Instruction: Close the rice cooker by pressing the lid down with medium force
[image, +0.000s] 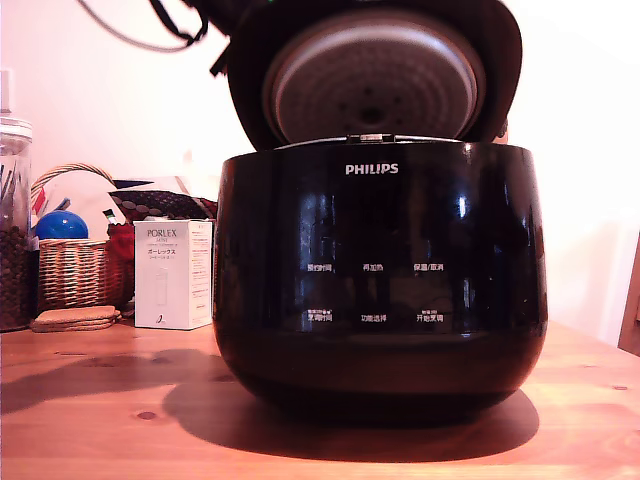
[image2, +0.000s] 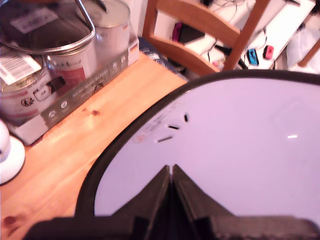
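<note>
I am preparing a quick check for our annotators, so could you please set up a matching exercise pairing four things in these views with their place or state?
Things:
1. lid
2. gripper
3. white box
4. blue ball

Places or states:
A. in the wicker basket
B. raised, its silver inner face showing in the exterior view
C. fingers together, over the lid's outer face
D. standing on the wooden table, to the exterior view's left of the rice cooker

Pairs: 1-B, 2-C, 3-D, 4-A
</note>
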